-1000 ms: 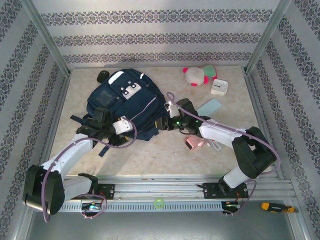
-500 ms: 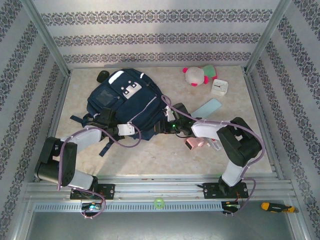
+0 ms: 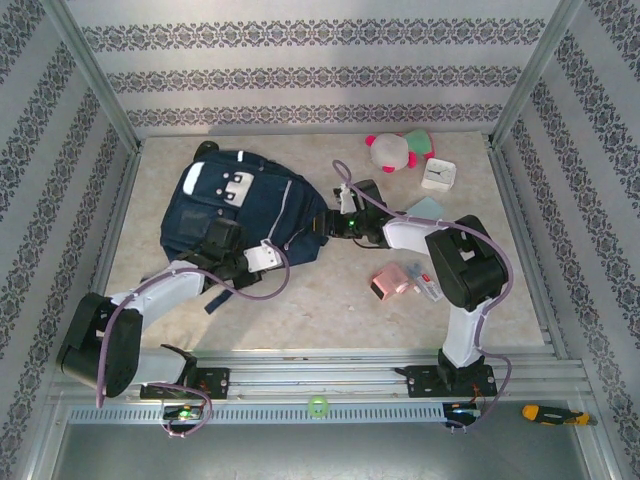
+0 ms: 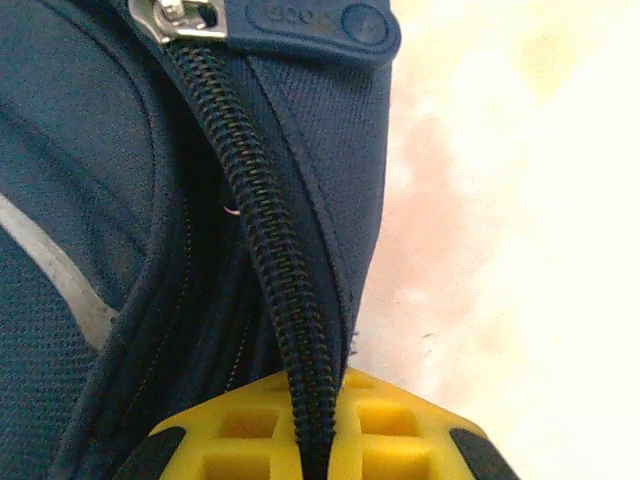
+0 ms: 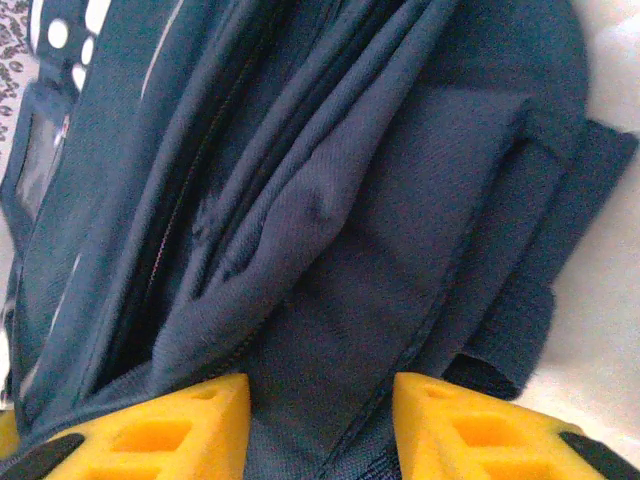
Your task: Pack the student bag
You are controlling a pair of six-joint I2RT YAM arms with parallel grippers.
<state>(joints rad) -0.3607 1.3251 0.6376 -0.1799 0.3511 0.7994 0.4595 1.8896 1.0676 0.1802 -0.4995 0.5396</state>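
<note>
The student bag, a large dark navy backpack with white patches, lies tipped on its side at the table's back left. My left gripper is at its near edge. In the left wrist view this gripper is shut, its yellow fingers pinching the bag's black zipper track. The metal zipper pull sits farther up. My right gripper is at the bag's right side. Its yellow fingers stand apart over the bag's fabric, not gripping it.
A pink, white and green plush toy and a white clock lie at the back right. A light blue flat item lies beside the right arm, and a pink object sits near its elbow. Enclosure walls ring the table.
The left gripper has shut on the bag's zipper edge. The bag has turned counterclockwise, and the right gripper has moved away from me.
</note>
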